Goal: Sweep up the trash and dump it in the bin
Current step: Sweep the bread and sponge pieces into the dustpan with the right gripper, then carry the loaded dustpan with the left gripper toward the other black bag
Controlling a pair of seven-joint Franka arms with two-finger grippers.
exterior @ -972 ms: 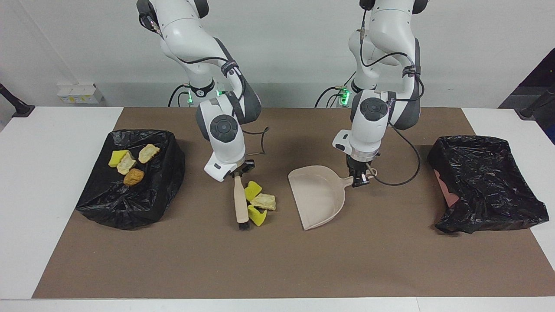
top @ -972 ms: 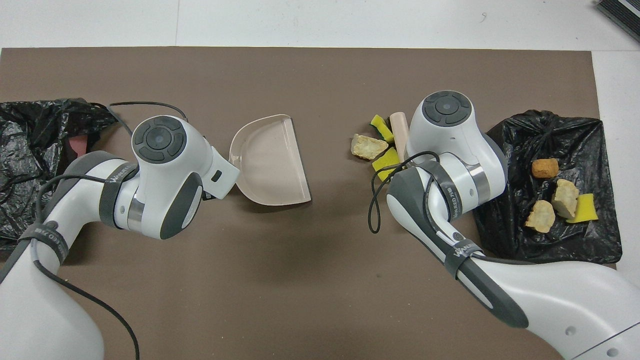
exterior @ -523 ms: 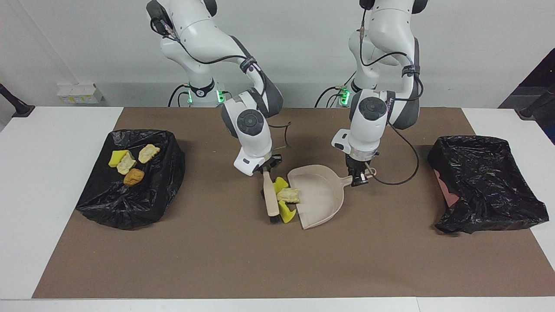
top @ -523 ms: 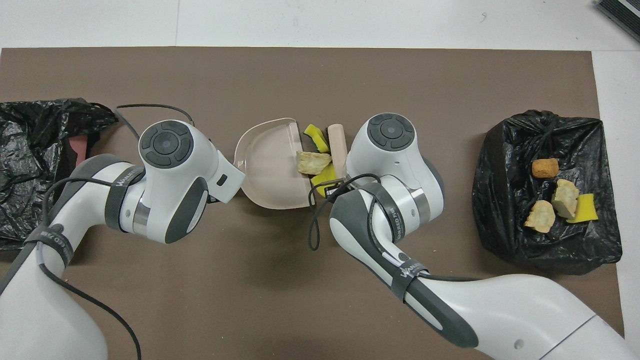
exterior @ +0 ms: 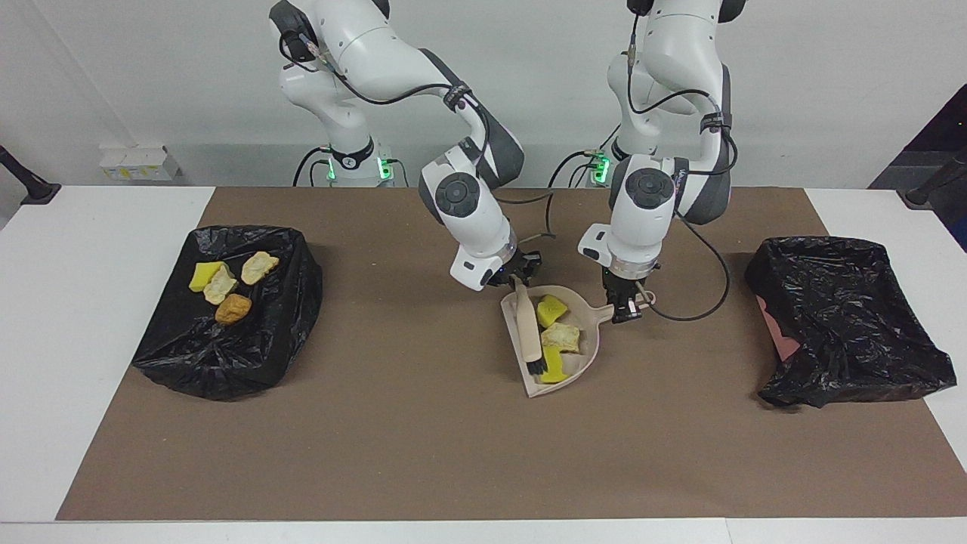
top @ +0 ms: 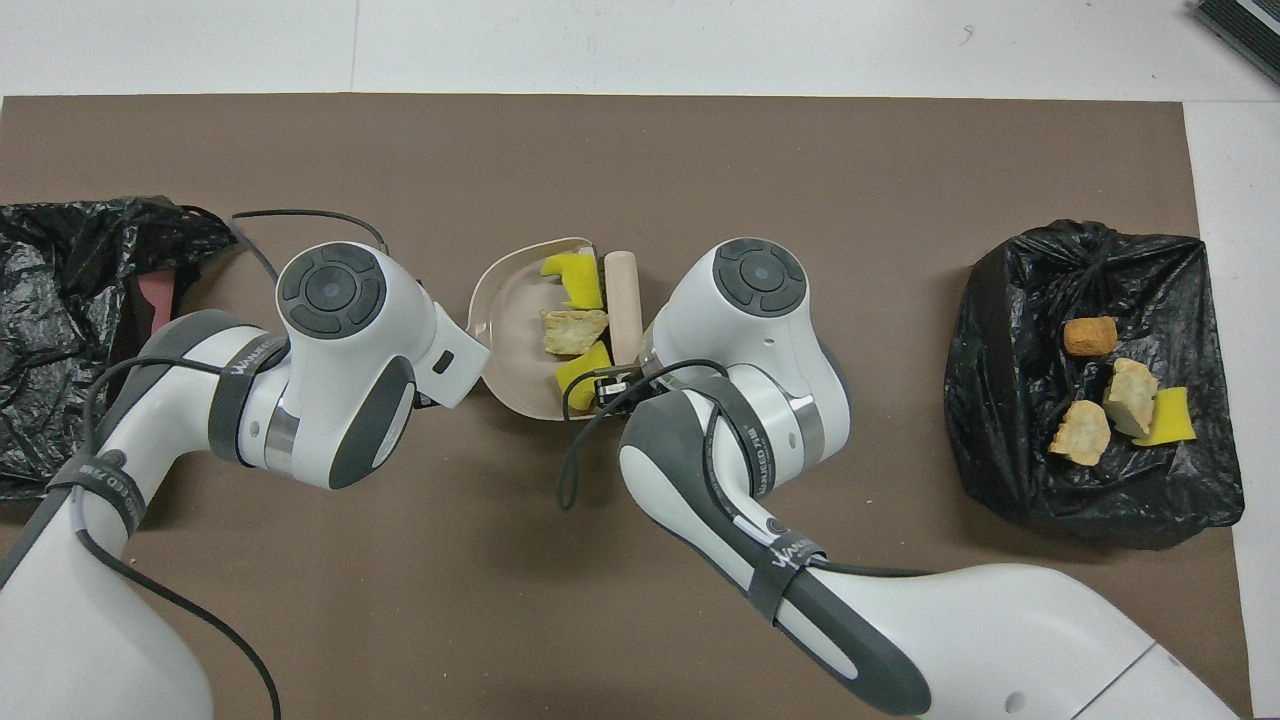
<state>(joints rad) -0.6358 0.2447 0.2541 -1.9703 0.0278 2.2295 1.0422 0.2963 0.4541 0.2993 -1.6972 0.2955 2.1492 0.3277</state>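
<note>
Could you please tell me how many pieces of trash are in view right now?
7: three in the dustpan, namely two yellow sponges and a beige chunk; four on the black bag at the right arm's end. More may be hidden.

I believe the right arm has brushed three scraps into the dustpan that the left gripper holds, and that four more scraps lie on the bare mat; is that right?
Not quite. The four other scraps lie on the black bag at the right arm's end, not on the bare mat; the facing view shows this. The rest holds: the right gripper holds the brush, three scraps are in the dustpan, and the left gripper grips its handle.
</note>
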